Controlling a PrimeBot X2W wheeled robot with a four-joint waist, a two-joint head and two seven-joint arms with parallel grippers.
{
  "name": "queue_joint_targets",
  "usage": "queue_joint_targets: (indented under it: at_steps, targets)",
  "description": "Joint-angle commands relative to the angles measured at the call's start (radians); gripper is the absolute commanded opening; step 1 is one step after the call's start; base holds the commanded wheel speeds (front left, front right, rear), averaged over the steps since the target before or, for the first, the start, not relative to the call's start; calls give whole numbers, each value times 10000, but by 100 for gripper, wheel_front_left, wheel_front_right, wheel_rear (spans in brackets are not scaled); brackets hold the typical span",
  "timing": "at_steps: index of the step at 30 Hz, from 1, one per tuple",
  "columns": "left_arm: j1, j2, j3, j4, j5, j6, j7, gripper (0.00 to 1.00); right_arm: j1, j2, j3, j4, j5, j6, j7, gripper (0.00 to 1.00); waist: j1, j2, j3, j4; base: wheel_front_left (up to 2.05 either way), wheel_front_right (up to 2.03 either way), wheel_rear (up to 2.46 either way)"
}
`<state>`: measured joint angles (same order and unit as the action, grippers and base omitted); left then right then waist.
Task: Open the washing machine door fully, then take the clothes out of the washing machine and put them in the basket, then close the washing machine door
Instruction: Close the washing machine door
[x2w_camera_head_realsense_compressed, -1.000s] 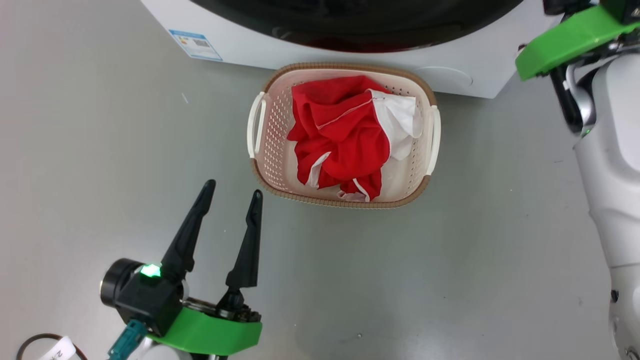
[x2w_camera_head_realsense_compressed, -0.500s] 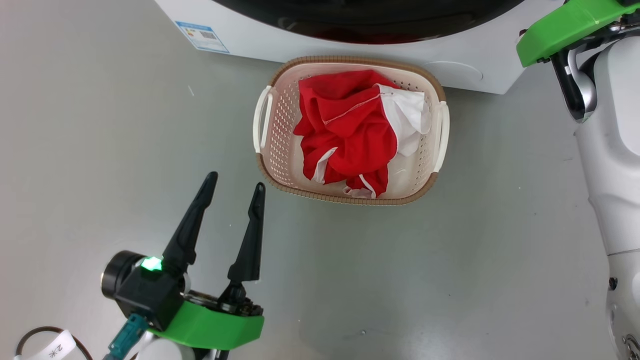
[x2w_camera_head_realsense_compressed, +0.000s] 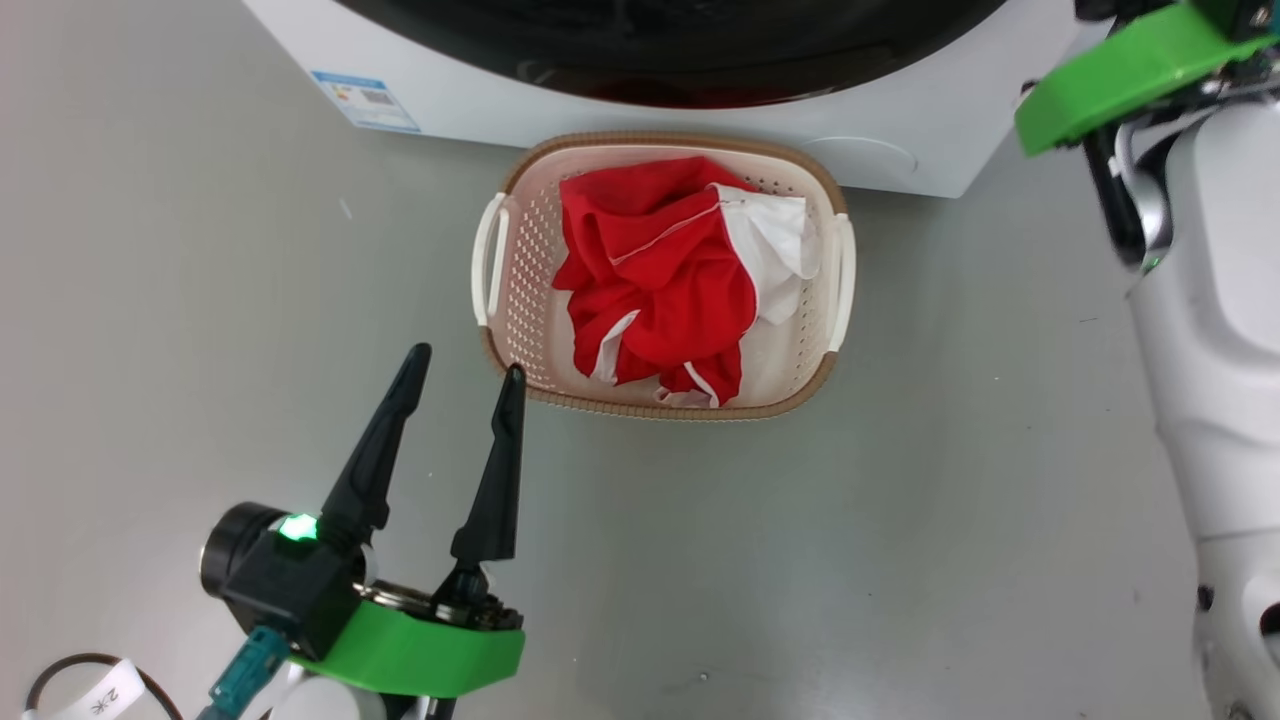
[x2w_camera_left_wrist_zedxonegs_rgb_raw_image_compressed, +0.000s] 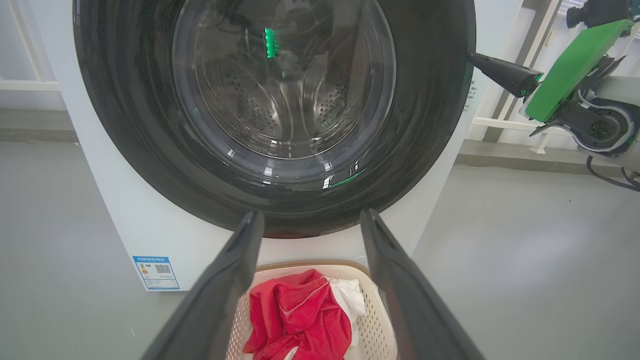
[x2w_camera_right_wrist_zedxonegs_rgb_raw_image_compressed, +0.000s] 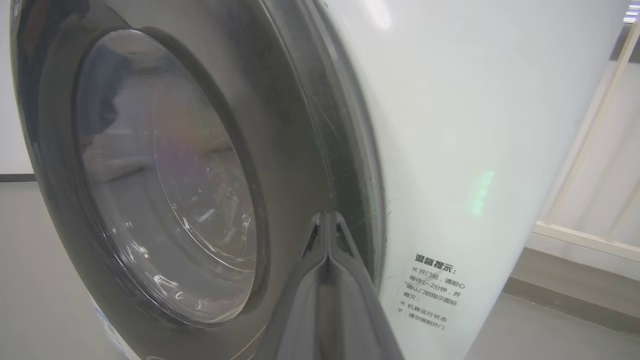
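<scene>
Though clothes (x2w_camera_head_realsense_compressed: 660, 290) lie near, left end effector (x2w_camera_head_realsense_compressed: 466, 358) gapes.

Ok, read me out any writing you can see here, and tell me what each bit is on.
"温馨提示" heads the notice on the washing machine; smaller lines beneath too blurred.
Blue sticker low on its front: too small to read.
White tag at the head view's lower left: unclear.

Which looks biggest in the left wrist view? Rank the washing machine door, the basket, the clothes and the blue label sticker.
1. washing machine door, largest by far
2. basket, though cut off at the bottom edge
3. clothes, lying inside it
4. blue label sticker, smallest
</scene>
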<state>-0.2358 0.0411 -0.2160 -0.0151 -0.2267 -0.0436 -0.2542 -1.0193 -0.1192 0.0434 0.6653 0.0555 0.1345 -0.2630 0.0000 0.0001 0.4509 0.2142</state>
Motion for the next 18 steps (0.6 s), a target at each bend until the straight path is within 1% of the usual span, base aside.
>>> queue_joint_targets:
  at_steps: [1,3,4,5,6,7,9,11,12,13,16,17,18]
  targets:
    - [-53,92,368,-224,-146,-1,-76,100,435,342,171,-349,135,-38,12,11,0,-1,-130,-190,0,0,0]
    - [-40,92,364,-220,-194,-22,-76,100,746,425,297,-482,227,-38,12,24,0,-1,-188,-312,0,0,0]
    - [-33,92,354,-214,-221,-27,-76,100,916,465,373,-554,278,-38,12,29,0,-1,-226,-374,0,0,0]
    - [-22,92,351,-201,-236,-12,-76,100,1096,500,432,-639,323,-38,12,30,0,-1,-275,-438,0,0,0]
    - [-11,91,353,-190,-242,6,-76,100,1281,530,489,-734,353,-38,12,37,0,-1,-332,-503,0,0,0]
    - [-1,91,345,-181,-277,-8,-76,100,1474,556,539,-834,387,-38,12,41,0,-1,-392,-569,0,0,0]
    - [16,91,343,-158,-301,-19,-76,100,1675,579,568,-938,421,-38,12,41,0,-1,-458,-634,0,0,0]
    - [61,91,331,-132,-358,-31,-76,100,2117,617,628,-1176,472,-38,12,46,0,-1,-597,-760,0,0,0]
    - [90,91,337,-116,-374,-18,-76,100,2345,631,649,-1279,488,-38,12,53,0,-1,-670,-824,0,0,0]
    - [120,91,343,-102,-399,-6,-76,100,2571,642,657,-1373,519,-38,12,61,0,-1,-746,-887,0,0,0]
    - [229,91,386,-74,-437,-14,-76,100,3207,665,559,-1712,653,-38,12,92,0,-1,-966,-1111,0,0,0]
    - [273,91,407,-61,-410,-14,-76,100,3403,670,493,-1838,691,-38,12,99,0,-1,-1036,-1189,0,0,0]
    - [322,91,437,-48,-381,5,-76,100,3596,674,414,-1975,712,-38,12,100,0,-1,-1106,-1273,0,0,0]
